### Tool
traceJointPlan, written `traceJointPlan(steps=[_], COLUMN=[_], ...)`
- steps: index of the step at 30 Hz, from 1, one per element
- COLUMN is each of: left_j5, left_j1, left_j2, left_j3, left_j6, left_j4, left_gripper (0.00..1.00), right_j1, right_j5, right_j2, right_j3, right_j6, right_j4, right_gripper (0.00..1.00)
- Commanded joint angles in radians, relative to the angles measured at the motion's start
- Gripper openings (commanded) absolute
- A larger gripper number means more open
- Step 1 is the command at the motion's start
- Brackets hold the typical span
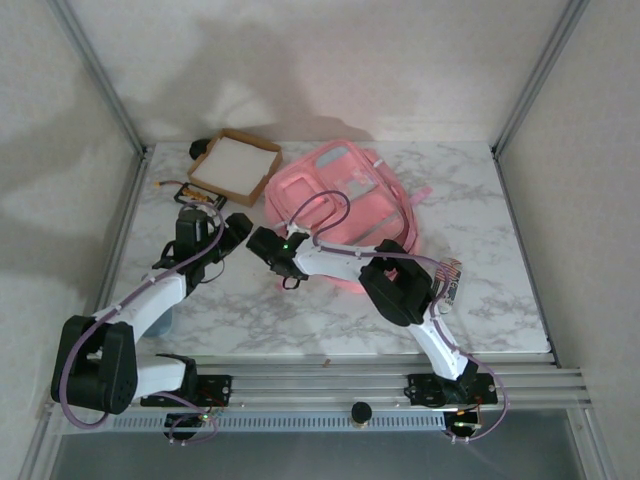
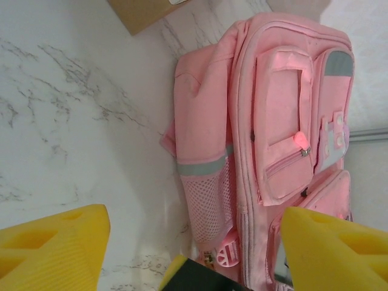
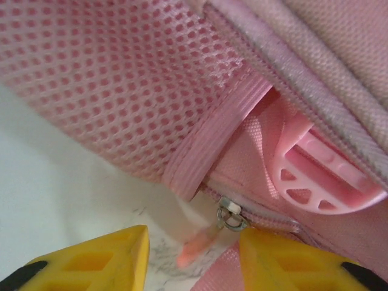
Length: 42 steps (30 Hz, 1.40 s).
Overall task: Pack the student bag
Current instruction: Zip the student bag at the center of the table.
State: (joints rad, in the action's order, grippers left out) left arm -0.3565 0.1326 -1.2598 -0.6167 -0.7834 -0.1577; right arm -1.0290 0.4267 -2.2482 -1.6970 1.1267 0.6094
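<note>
Yellow fingers (image 3: 91, 264) of the right tool (image 3: 194, 257) stand apart at the mesh edge of the student bag (image 3: 121, 79), with a pink zipper pull (image 3: 197, 242) hanging loose between them. Jaws wide apart too, the left tool (image 2: 194, 242) hovers over bare counter (image 2: 73, 121) beside the bag's flank. The bag lies far-centre, with open marble on its near and right sides.

White marble-pattern counter (image 1: 480, 290), several things lying on it.
Pink student bag (image 1: 345, 195) flat at centre-back; tan cardboard tray (image 1: 268, 176) just to its left; small dark-and-yellow item (image 1: 197, 197) beside the tray's corner nearer me.
</note>
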Motion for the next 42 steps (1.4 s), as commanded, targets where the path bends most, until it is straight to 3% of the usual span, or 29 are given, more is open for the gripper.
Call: traceJointPlan(steps=[1, 16, 22, 27, 30, 42], left_j5=[-0.018, -0.041, -0.039, -0.042, -0.040, -0.066], left_j1=[-0.011, -0.012, -0.011, -0.011, -0.011, -0.008], left_j2=[-0.012, -0.016, -0.006, -0.003, -0.003, -0.030], left_j3=[0.016, 0.012, 0.025, 0.028, 0.031, 0.041], left_j6=[-0.012, -0.023, -0.028, -0.022, -0.020, -0.071], left_j4=[-0.034, -0.040, -0.048, -0.041, -0.039, -0.094], left_gripper=[0.75, 0.77, 0.78, 0.78, 0.79, 0.79], right_j1=[0.027, 0.049, 0.057, 0.064, 0.064, 0.089], right_j5=[0.038, 0.006, -0.025, -0.046, -0.037, -0.137], right_j2=[-0.054, -0.019, -0.047, -0.065, -0.054, 0.113], right_j3=[-0.017, 0.017, -0.047, -0.044, -0.062, -0.026], right_j6=[0.003, -0.059, -0.070, -0.066, -0.076, -0.191], right_j4=[0.005, -0.056, -0.021, -0.025, -0.008, -0.017], right_gripper=[0.42, 0.16, 0.25, 0.19, 0.07, 0.00])
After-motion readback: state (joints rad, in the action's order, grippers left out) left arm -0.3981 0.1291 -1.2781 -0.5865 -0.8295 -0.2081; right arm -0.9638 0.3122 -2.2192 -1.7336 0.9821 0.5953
